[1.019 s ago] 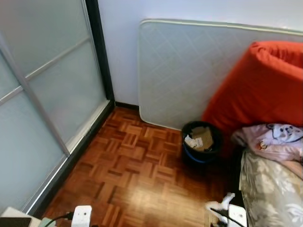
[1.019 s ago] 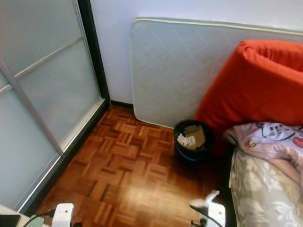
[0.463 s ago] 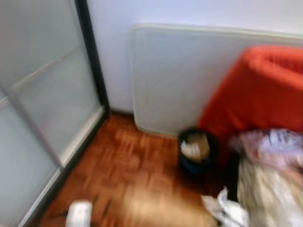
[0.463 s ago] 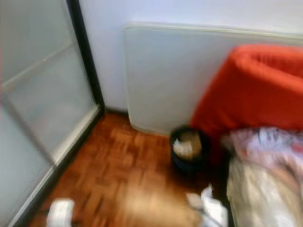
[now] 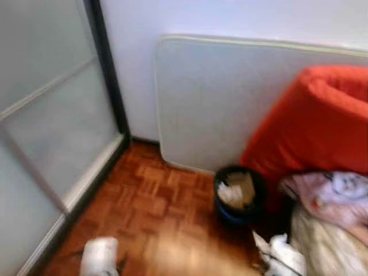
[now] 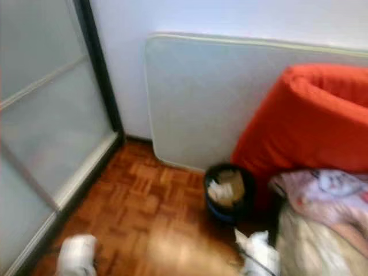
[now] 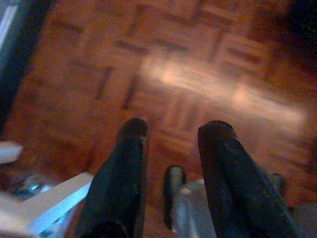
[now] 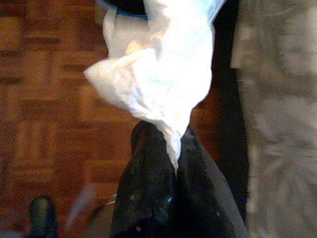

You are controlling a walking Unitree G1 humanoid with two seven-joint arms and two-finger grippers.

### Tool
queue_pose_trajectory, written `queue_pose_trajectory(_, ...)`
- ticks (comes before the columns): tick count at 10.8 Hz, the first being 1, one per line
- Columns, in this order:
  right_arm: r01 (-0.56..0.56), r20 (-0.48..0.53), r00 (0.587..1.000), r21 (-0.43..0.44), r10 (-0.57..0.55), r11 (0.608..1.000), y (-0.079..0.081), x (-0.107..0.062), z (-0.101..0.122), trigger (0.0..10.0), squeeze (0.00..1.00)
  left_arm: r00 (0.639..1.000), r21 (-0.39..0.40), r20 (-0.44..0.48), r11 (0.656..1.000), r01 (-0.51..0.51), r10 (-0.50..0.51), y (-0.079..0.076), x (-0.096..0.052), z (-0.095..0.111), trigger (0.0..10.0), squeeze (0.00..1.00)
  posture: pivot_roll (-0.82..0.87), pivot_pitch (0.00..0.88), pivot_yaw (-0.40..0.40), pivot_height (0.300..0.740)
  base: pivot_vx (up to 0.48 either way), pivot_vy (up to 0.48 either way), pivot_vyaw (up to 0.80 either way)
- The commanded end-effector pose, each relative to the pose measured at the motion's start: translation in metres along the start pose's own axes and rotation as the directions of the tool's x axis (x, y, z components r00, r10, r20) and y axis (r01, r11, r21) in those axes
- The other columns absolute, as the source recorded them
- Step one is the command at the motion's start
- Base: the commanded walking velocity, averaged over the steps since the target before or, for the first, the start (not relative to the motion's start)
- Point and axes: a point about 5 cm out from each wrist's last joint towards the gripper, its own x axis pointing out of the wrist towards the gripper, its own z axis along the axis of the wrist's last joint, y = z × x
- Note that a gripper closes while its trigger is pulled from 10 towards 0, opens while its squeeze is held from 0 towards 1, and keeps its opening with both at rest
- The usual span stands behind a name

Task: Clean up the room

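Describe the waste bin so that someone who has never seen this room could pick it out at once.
Find the pale grey mattress leaning upright against the white wall, with the orange rolled bedding to its right. The waste bin stands on the parquet floor where those two meet. It is the small round dark tub, holding cardboard and paper scraps.

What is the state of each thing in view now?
Tissue: crumpled, pinched in the right gripper.
Left gripper: jaws apart, holding nothing, above the floor.
Bin: upright, open, with paper scraps inside.
Mattress: on its edge against the wall.
Orange cushion: propped up beside the bin.
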Motion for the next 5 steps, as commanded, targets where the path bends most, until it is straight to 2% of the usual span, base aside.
queue_pose_trajectory(1, -0.051, 0.028, 0.998, -0.011, 0.051, 0.999, 0.018, 0.003, 0.01, 10.0, 0.0, 0.999, 0.007, -0.009, 0.999, -0.045, 0.045, 0.018, -0.002, 0.0, 10.0, 0.0, 0.16, 0.006, -0.041, 0.74, 0.352, 0.0, 0.48)
queue_pose_trajectory(3, -0.057, 0.029, 0.998, -0.006, 0.057, 0.998, 0.019, 0.003, 0.01, 10.0, 0.0, 0.999, 0.003, -0.006, 0.999, -0.05, 0.05, 0.024, -0.004, -0.003, 10.0, 0.0, 0.17, 0.005, -0.043, 0.74, 0.356, 0.0, 0.8)
queue_pose_trajectory(5, -0.043, 0.029, 0.999, 0.022, 0.042, 0.999, 0.017, 0.003, 0.011, 10.0, 0.0, 0.998, 0.001, -0.015, 0.998, -0.058, 0.058, 0.032, -0.007, -0.01, 10.0, 0.0, 0.17, 0.006, -0.042, 0.74, 0.36, 0.0, 0.0)
